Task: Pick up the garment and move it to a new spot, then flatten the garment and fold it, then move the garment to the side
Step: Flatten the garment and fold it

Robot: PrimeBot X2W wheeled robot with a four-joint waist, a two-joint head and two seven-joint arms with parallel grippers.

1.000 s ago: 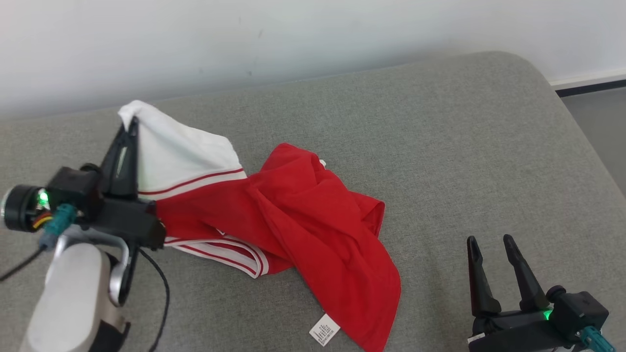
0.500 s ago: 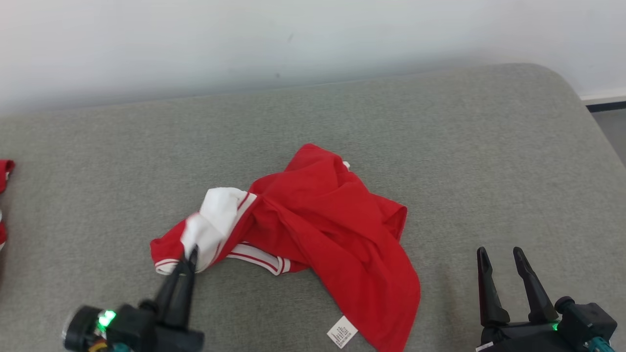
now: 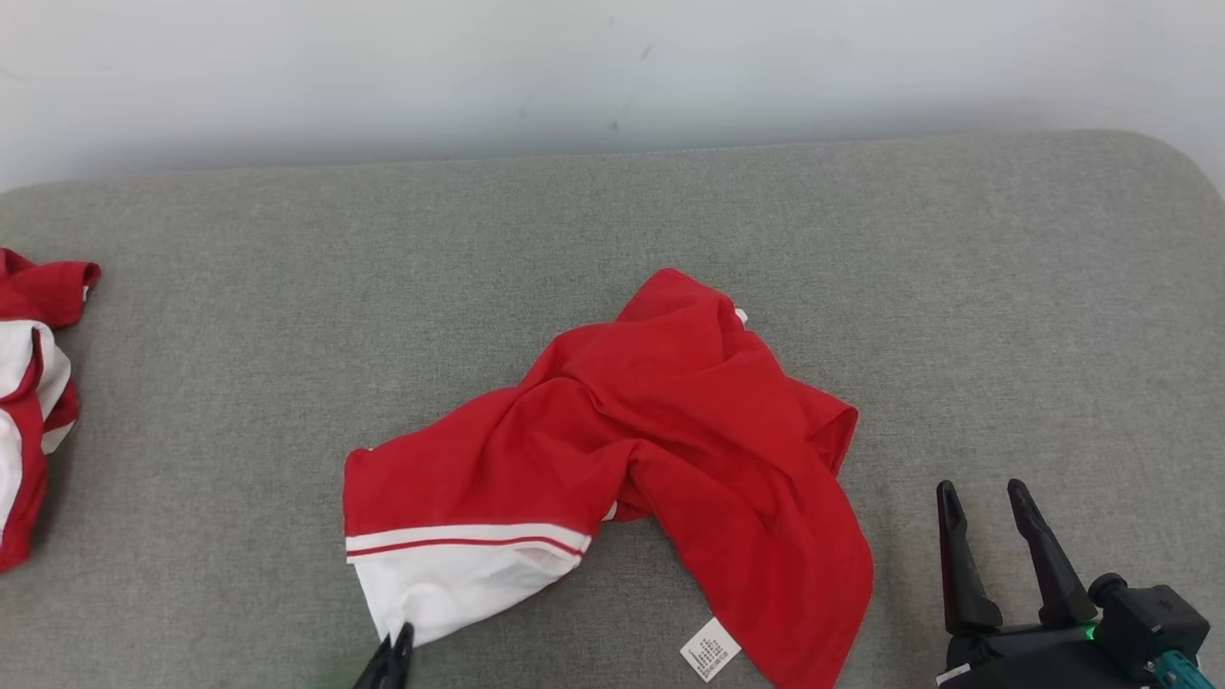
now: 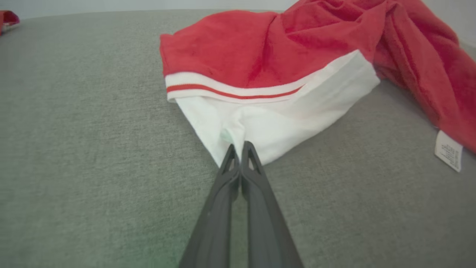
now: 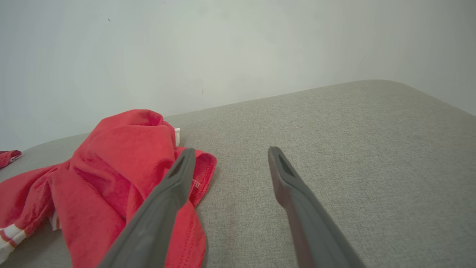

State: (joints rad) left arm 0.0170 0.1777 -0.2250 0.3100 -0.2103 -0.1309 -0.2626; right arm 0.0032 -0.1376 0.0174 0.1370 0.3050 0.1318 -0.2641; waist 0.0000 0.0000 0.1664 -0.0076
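Observation:
The red garment (image 3: 670,402) lies crumpled on the grey cushion (image 3: 287,287), its white striped band (image 3: 450,574) pulled toward the front. My left gripper (image 3: 395,639) sits at the bottom edge of the head view. In the left wrist view the left gripper (image 4: 239,146) is shut on the puckered corner of the white band (image 4: 275,123). A white care label (image 3: 710,649) hangs off the garment's near right flap. To the right of the garment, my right gripper (image 3: 981,490) is open, holding nothing; in the right wrist view the right gripper (image 5: 230,150) hovers beside the red cloth (image 5: 122,160).
A second red and white garment (image 3: 29,383) lies at the cushion's far left edge. A pale wall (image 3: 612,67) runs behind the cushion. The cushion's rounded corner (image 3: 1177,163) is at the back right.
The left gripper drew the white band down toward the front, spreading the left part of the garment flatter. The head camera panned left, bringing the second garment into view. The right gripper stayed put.

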